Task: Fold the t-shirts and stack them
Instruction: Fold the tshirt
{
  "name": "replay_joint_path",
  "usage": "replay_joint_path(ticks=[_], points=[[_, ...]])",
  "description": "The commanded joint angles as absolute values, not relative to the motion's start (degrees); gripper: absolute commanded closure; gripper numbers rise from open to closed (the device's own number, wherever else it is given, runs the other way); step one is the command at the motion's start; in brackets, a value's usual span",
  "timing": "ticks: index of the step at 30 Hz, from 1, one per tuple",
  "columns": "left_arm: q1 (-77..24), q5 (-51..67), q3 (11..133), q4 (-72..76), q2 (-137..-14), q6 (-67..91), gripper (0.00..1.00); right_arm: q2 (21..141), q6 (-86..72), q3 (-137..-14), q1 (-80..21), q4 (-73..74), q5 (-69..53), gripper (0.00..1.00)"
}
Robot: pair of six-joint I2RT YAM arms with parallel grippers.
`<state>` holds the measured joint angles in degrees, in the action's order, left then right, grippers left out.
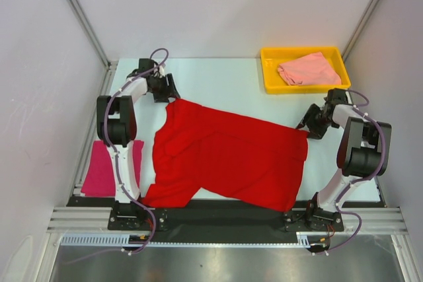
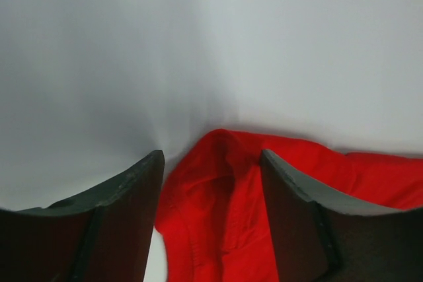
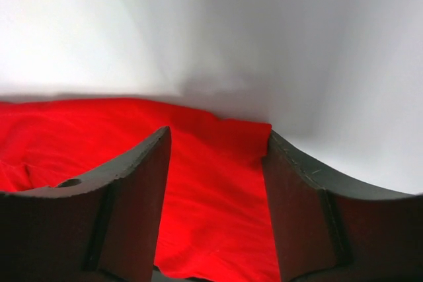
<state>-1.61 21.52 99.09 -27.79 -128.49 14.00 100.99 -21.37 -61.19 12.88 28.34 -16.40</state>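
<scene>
The left gripper [image 2: 211, 156] stands wide. Its two fingers straddle a raised corner of the red shirt [image 2: 225, 216], and cloth shows in the gap, but nothing is pinched. The right gripper [image 3: 218, 133] is wide too, set over another corner of the same shirt, with red cloth running between and beneath its fingers. Neither holds anything.

Seen from above, the red shirt [image 1: 231, 156] lies spread and slightly skewed across the middle of the table [image 1: 225, 84]. The left gripper [image 1: 168, 94] is at its far left corner and the right gripper [image 1: 308, 125] at its far right corner.

This looks like the start of a fold, with both far corners about to be taken. To do it well, each gripper should sit low enough that the cloth lies deep between the fingers before closing. Catching only the very edge risks a slip. Both should then rise and travel together, keeping the far edge taut between them, since uneven pulling would likely leave a slanted crease.

Beyond the red shirt's right corner sits a yellow tray [image 1: 269, 74]. It holds the salmon shirt [image 1: 305, 69], loosely folded and lying across the tray's middle. The magenta shirt [image 1: 99, 170] lies flat to the left of the red shirt, in no container.
</scene>
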Motion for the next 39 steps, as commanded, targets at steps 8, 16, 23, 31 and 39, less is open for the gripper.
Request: replay_joint_path(ticks=[8,16,23,31,39], points=[[-2.46,22.06,99.31,-27.25,-129.55,15.2,0.87,102.39,-21.18,-60.12,14.68,28.3,-13.54,0.63],[-1.5,23.55,102.48,-21.91,-131.49,19.07,1.0,106.43,-23.28,-66.87,15.29,26.98,-13.01,1.0],[-0.53,22.15,106.68,-13.72,-132.8,23.81,1.0,110.65,-24.96,-76.96,15.29,27.07,-10.9,1.0],[-0.88,15.48,114.18,-20.03,-133.7,22.25,0.44,115.05,-21.8,-90.69,14.07,40.58,-3.64,0.61],[-5.97,-0.97,99.88,-27.61,-111.56,13.97,0.29,100.56,-19.6,-87.73,10.64,50.98,3.61,0.25]])
